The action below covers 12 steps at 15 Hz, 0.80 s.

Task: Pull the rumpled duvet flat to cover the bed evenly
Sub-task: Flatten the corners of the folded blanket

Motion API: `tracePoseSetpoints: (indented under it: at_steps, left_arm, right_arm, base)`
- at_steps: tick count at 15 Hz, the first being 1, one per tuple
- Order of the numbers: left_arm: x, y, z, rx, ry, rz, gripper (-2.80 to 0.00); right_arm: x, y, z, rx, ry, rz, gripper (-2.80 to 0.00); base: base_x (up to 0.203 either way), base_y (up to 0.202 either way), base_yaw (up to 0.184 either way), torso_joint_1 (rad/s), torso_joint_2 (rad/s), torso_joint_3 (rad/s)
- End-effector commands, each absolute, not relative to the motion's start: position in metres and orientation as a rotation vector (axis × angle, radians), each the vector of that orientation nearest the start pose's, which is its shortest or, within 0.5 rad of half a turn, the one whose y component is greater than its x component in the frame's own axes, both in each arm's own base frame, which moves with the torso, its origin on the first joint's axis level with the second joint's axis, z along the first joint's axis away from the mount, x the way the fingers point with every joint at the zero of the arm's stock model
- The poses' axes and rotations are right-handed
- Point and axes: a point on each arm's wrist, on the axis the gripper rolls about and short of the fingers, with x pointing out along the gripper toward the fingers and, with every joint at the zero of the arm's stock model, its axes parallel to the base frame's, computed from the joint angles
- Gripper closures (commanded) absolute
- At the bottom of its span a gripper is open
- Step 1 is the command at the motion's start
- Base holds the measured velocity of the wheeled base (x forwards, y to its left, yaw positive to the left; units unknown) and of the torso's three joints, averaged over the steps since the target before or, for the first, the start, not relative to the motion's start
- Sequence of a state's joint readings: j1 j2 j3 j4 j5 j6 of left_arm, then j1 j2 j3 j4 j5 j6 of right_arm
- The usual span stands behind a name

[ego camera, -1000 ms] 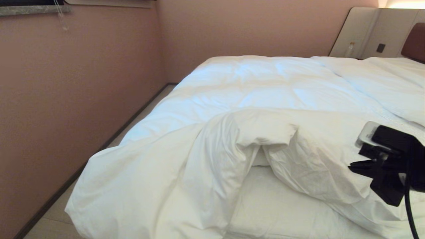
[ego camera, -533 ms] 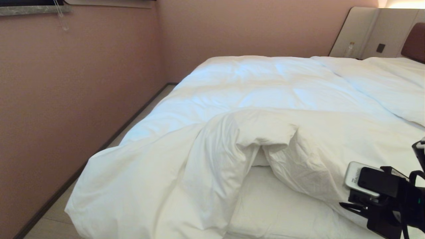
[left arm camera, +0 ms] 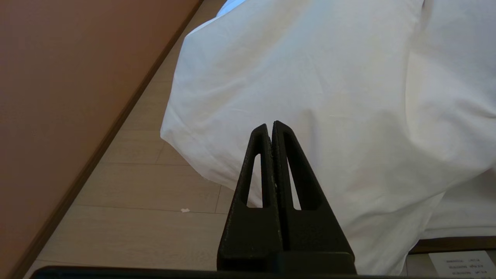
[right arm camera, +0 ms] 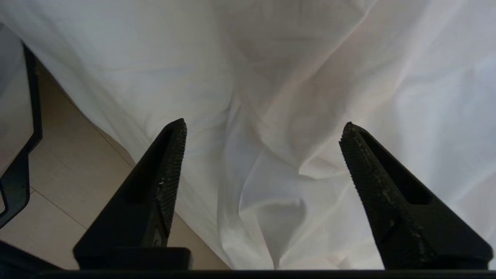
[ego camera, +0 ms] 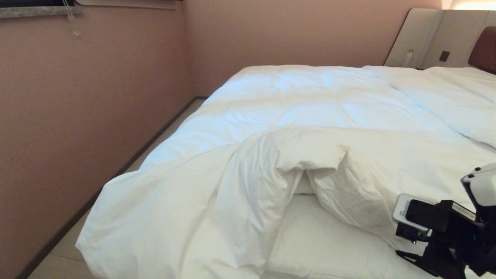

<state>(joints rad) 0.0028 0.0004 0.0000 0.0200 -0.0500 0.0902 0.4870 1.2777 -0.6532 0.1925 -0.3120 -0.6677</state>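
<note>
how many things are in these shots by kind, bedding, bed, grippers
duvet: 1
pillows: 1 that can be told apart; more cannot be told
bed: 1
grippers: 2, the left gripper shut beside the hanging duvet, the right gripper open with duvet cloth in front of it
total: 5

Head view – high, looking forward and down across the bed point(ego camera: 310, 248) toward the far wall point(ego camera: 294, 35). Left wrist view – from above, well over the floor point(left arm camera: 155, 193), facing the duvet point(left arm camera: 329, 97) corner hanging off the bed. Right wrist view – very close on folded duvet. All three share the duvet's near edge.
</note>
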Motion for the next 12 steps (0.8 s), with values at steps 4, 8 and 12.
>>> tracePoseSetpoints:
  at_steps: [4,8,12]
  left_arm:
    - [-0.023,-0.001,0.073,0.090,0.018,-0.048,0.00]
    - [-0.023,-0.001,0.073,0.090,0.018,-0.048,0.00]
    - [-0.023,-0.001,0.073,0.090,0.018,-0.048,0.00]
  right_arm:
    - [0.184,0.086,0.139,-0.976,0.736,0.389,-2.80]
    - [0.207,0.097,0.105,-0.986,0.757,0.378,-2.80]
    - [0.212,0.098,0.106,-1.012,0.673,0.209,-2.80]
  base:
    - [0.000,0.000,0.000,0.000,0.00,0.000]
    - [0.000,0.000,0.000,0.000,0.00,0.000]
    - [0.000,0.000,0.000,0.000,0.00,0.000]
